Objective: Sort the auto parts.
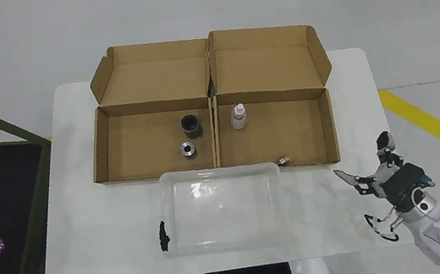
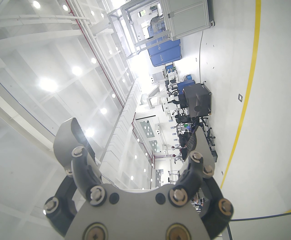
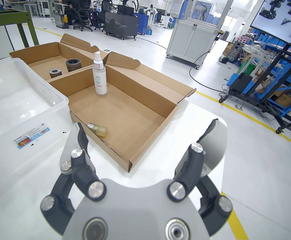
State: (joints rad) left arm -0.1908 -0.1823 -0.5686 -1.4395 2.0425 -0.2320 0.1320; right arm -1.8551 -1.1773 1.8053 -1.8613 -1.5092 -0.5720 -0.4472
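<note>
From above, the right jaws hang wide open and empty over the bench's (image 1: 106, 231) right front corner, seemingly the nearer pair to the small vial (image 1: 283, 161) in the right box (image 1: 288, 131). The left wrist view has the left jaws spread, empty, facing out across the room. From the right wrist the vial (image 3: 98, 130) lies ahead on its side, along the box's front wall.

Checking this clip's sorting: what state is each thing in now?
Left box: lid open.
Right box: lid open.
Tall metal part: standing in left box.
Short metal part: standing in left box.
Spray bottle: upright in right box.
Small bottle: lying on its side in right box.
Clear bin: uncovered.
Left gripper: open.
Right gripper: open.
</note>
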